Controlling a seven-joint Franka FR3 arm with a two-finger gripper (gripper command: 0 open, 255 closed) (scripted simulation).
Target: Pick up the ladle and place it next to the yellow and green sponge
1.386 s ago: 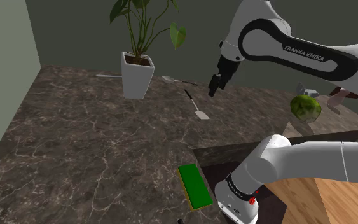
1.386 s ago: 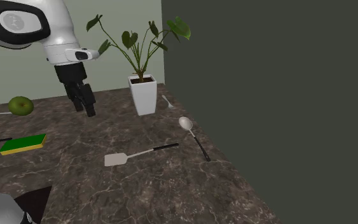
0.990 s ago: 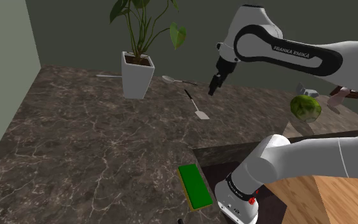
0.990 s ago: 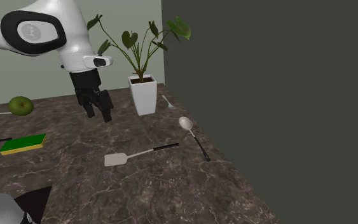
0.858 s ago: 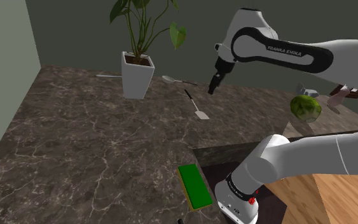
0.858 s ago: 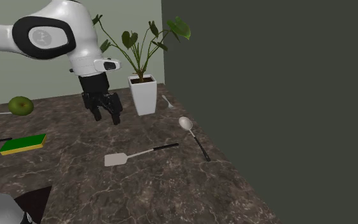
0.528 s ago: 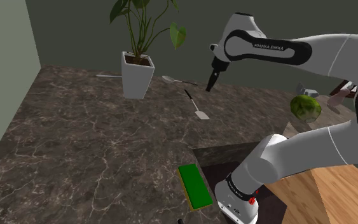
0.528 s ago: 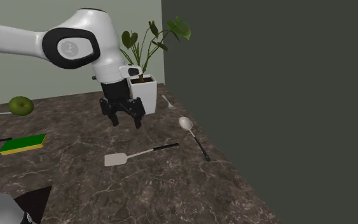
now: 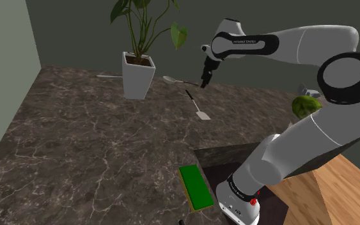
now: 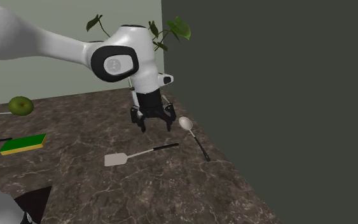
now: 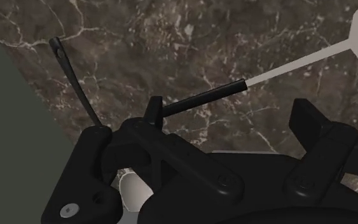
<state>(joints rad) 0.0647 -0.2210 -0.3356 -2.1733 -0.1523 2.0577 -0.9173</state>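
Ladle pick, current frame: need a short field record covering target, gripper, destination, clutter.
target: ladle, lying flat on the dark marble counter, by the dark wall
gripper: gripper open, above the counter, close to the ladle's bowl, no contact visible
held: nothing
destination: green and yellow sponge, across the counter from the ladle
clutter: spatula between ladle and sponge; white plant pot; green fruit
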